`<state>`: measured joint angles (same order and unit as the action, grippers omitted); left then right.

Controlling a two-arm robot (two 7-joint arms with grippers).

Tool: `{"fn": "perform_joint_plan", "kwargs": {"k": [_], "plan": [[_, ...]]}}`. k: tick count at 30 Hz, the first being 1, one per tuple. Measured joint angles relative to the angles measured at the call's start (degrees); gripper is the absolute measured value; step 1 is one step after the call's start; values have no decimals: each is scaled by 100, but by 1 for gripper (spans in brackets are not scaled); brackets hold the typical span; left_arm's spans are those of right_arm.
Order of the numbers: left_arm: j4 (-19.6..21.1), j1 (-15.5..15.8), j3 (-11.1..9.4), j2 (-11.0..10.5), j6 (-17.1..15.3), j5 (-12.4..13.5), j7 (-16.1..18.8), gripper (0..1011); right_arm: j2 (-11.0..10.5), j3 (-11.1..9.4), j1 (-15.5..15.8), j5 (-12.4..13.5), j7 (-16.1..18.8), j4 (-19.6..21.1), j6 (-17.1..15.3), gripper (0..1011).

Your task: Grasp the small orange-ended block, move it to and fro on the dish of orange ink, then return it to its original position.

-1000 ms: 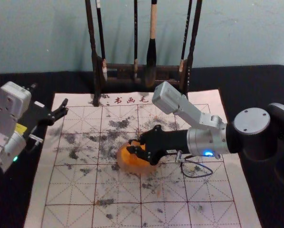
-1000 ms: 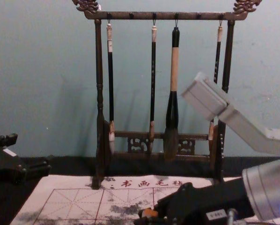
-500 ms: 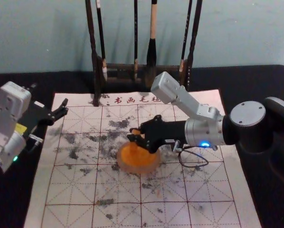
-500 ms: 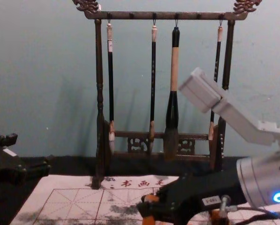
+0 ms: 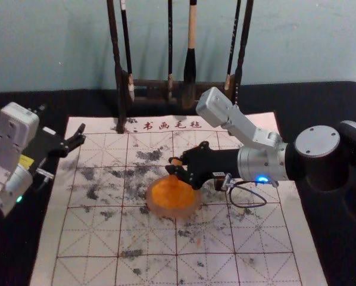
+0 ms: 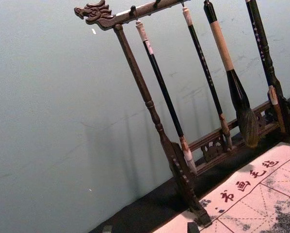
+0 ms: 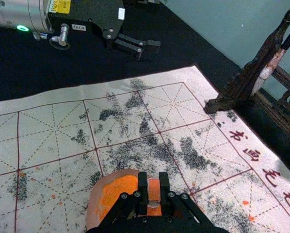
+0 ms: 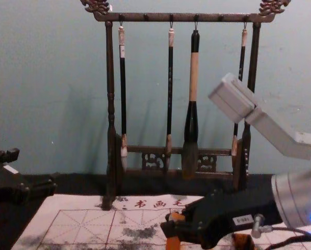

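**Inking pass: stroking the block on the orange dish**

My right claw is gripping the block, its pads pressing on both sides. In the head view I am holding it roughly upright over the far part of the orange ink; whether its lower end is touching, I cannot tell. My left claw is idling open, off at the left edge of the mat.

Judging this as the to-and-fro step, I am aiming for:
- Path: short, level strokes, turning well inside the rim so that the block isn't catching it and dragging the dish along.
- Pressure: light and even; too much would probably be tilting the block between my pads.
- Attitude: wrist steady, so the whole end is meeting the ink.

Orange specks are dotting the mat, so dripping is a real risk. When finishing, I am planning on lifting straight up, pausing, then carrying the block back slowly and setting it down upright before opening.
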<state>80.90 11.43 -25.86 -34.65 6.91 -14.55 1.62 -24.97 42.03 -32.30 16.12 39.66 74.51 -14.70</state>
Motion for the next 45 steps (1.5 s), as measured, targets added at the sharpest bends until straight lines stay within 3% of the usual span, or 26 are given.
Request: {"fn": "perform_joint_plan", "kwargs": {"k": [13,22,28,34,45], "plan": [[0,0,0,0,0,0,0,1001,-57,-209,154,196,-160,276,-255,110],[0,0,0,0,0,0,0,1001,-277,-690,460,600,-650,1042,-771,110],[0,0,0,0,0,0,0,1001,-570,-1149,890,881,-1224,1802,-1161,110],[0,0,0,0,0,0,0,1001,-820,-1472,1355,1055,-1636,2357,-1408,110],[0,0,0,0,0,0,0,1001,-1015,-1761,1986,1230,-2023,2821,-1658,110]]}}
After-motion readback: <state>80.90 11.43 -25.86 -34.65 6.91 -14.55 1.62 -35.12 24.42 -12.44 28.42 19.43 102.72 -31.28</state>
